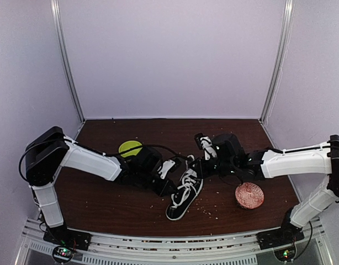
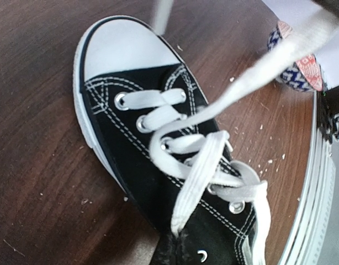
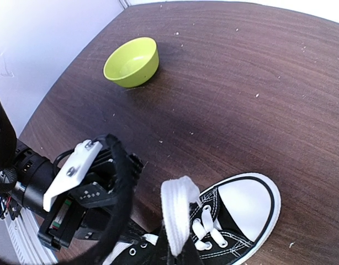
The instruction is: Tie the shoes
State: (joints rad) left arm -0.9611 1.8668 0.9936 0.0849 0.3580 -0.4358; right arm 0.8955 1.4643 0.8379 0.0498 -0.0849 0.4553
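Note:
The shoe [image 1: 183, 199] is a black low-top sneaker with a white toe cap [image 2: 122, 47], lying mid-table with its toe toward the back. My left gripper [image 2: 178, 238] is shut on a white lace strand [image 2: 200, 174] that rises from the fingers across the eyelets. A second strand [image 2: 252, 83] runs taut toward the upper right. My right gripper [image 3: 180, 253] is shut on a folded white lace [image 3: 178, 207] just above the shoe's tongue. In the top view both grippers, left [image 1: 170, 187] and right [image 1: 196, 167], meet around the shoe's laces.
A lime green bowl [image 1: 130, 148] sits behind the left arm, also in the right wrist view [image 3: 132, 62]. A red patterned bowl [image 1: 249, 195] stands right of the shoe, near the table's front rail [image 2: 310, 210]. Crumbs dot the brown table [image 1: 103, 204].

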